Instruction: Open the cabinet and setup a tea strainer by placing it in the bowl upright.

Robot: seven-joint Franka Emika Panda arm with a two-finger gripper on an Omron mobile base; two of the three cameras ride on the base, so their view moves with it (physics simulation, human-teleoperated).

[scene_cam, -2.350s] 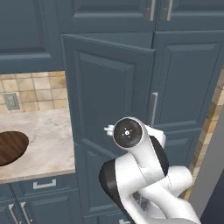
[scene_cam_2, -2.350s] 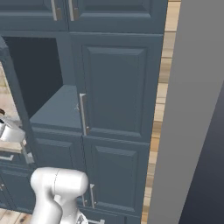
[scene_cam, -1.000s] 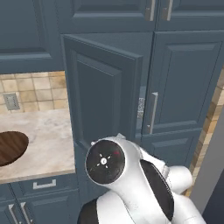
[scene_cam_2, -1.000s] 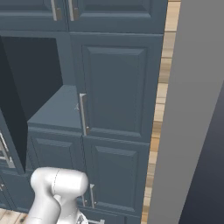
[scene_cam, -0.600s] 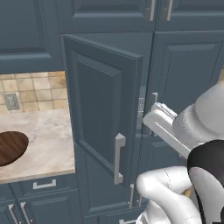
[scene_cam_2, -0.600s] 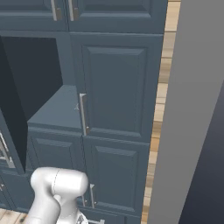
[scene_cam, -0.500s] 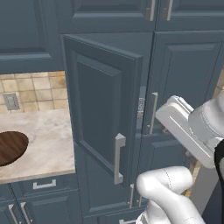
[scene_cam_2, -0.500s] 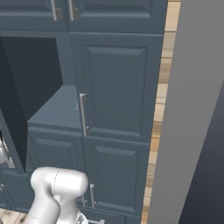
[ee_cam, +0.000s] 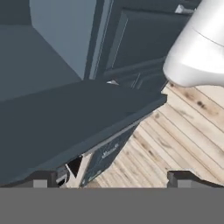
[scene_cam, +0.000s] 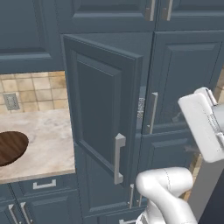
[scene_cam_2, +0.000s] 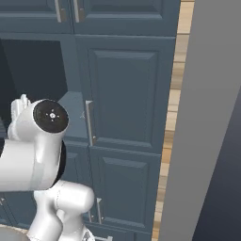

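Beige tile backsplash over a marble counter (light wood plank floor below).

Flat even rendered light, no glare, soft shadows, hand view sl. blurry

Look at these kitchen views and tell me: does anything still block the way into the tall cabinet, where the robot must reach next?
The cabinet's left door is swung out toward the counter, so that side's dark interior is exposed. The right door is shut. The open gripper holds nothing, and what looks like the tea strainer is partly visible inside. The bowl waits on the counter.
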